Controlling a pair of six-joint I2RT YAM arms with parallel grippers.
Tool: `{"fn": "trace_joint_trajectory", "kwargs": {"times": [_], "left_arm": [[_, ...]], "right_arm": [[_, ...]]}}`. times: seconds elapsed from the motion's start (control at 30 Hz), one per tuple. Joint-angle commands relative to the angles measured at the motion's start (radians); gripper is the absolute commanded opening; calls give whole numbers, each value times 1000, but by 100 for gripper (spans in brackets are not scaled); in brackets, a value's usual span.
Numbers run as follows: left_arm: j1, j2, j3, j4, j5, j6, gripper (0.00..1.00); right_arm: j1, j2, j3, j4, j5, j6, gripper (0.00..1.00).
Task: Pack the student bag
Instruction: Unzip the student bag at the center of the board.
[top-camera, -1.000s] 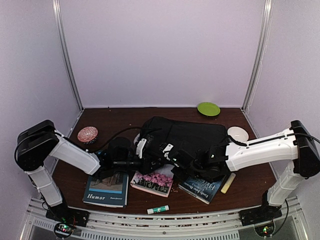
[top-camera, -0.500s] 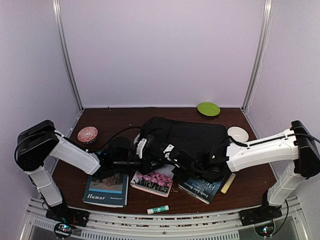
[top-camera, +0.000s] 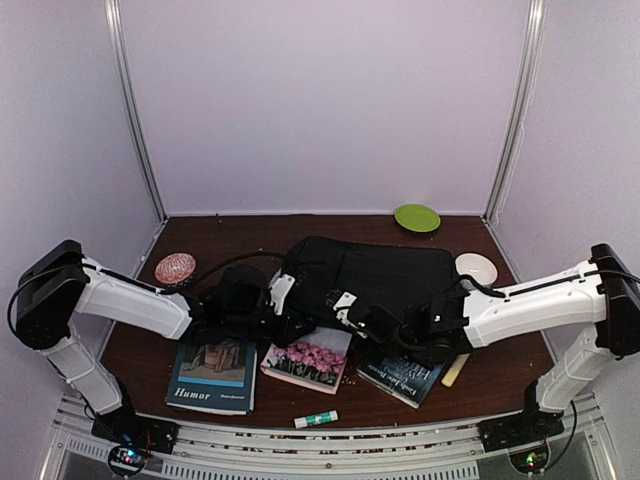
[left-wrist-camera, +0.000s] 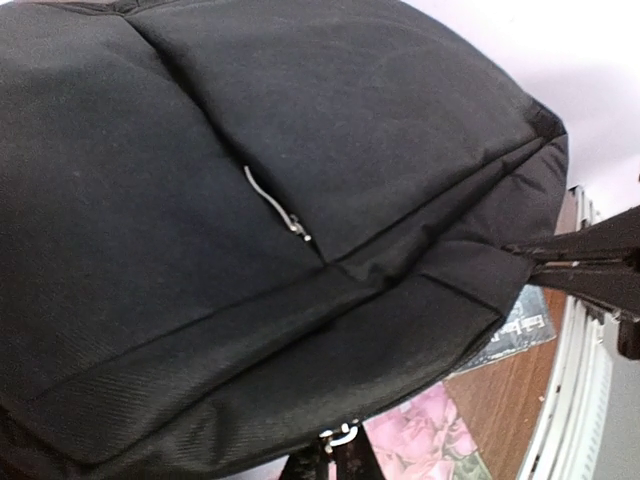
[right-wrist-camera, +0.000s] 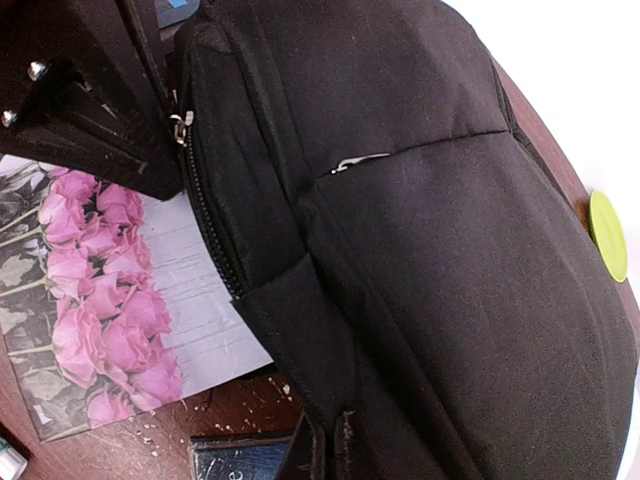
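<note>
The student bag (top-camera: 375, 268), black fabric, lies flat in the middle of the table. My left gripper (top-camera: 298, 325) is at its near left edge, shut on the silver zipper pull (left-wrist-camera: 341, 436) of the side zipper (right-wrist-camera: 205, 215). The left fingers (right-wrist-camera: 95, 105) also show at the top left of the right wrist view. My right gripper (top-camera: 375, 322) is at the near edge a little further right, shut on a fabric tab (right-wrist-camera: 300, 330) where the zipper ends. Its fingers (left-wrist-camera: 590, 265) pull that corner taut in the left wrist view.
Three books lie in front of the bag: a blue one titled Humor (top-camera: 212, 375), one with pink roses (top-camera: 312, 360) and a dark blue one (top-camera: 405, 375). A glue stick (top-camera: 316, 419), a yellow bar (top-camera: 456, 365), a pink bowl (top-camera: 175, 268), a white dish (top-camera: 476, 267) and a green plate (top-camera: 417, 217) lie around.
My left gripper has shut on the zipper pull, and the left arm has drawn back slightly to the left. The right arm has shifted slightly right while keeping its grip.
</note>
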Motion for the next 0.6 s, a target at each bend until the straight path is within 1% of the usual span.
{"fn": "trace_joint_trajectory", "kwargs": {"times": [0.0, 0.1, 0.27, 0.57], "left_arm": [[15, -40, 56, -190, -145, 80, 0], [15, -67, 88, -298, -192, 118, 0], [23, -105, 97, -401, -258, 148, 0], [75, -114, 87, -410, -270, 130, 0]], "right_arm": [[5, -66, -33, -23, 64, -30, 0], [4, -98, -64, -19, 75, -45, 0], [5, -140, -126, -13, 85, -41, 0], [4, -197, -207, -10, 110, 57, 0]]}}
